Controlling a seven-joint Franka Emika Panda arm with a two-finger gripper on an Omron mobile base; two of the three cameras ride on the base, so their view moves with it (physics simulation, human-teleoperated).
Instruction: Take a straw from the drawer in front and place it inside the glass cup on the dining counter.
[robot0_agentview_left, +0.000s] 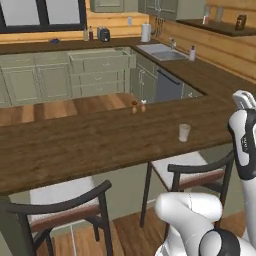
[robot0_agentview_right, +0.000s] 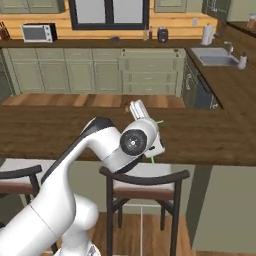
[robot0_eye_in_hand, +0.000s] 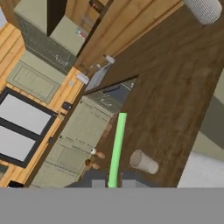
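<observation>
In the hand view, the thin green straw (robot0_eye_in_hand: 117, 146) stands between my fingertips, with my gripper (robot0_eye_in_hand: 113, 183) shut on it. The small clear glass cup (robot0_eye_in_hand: 143, 162) lies just to the right of the straw there, on the dark-brown dining counter (robot0_eye_in_hand: 175, 87). From the left base view the cup (robot0_agentview_left: 184, 132) stands upright near the counter's (robot0_agentview_left: 90, 145) near right part, with my arm to its right. Short green ends of the straw (robot0_agentview_right: 152, 160) stick out beside my wrist in the right base view. Across the kitchen, the wide sage-green drawer (robot0_agentview_left: 100, 59) stands pulled open.
Two small brown shakers (robot0_agentview_left: 138, 106) stand on the counter's far edge. Black-framed stools (robot0_agentview_left: 195, 170) sit under the near side, one right below my arm (robot0_agentview_right: 145, 182). A sink (robot0_agentview_left: 162, 51) and a paper-towel roll (robot0_agentview_left: 145, 32) are on the far worktop.
</observation>
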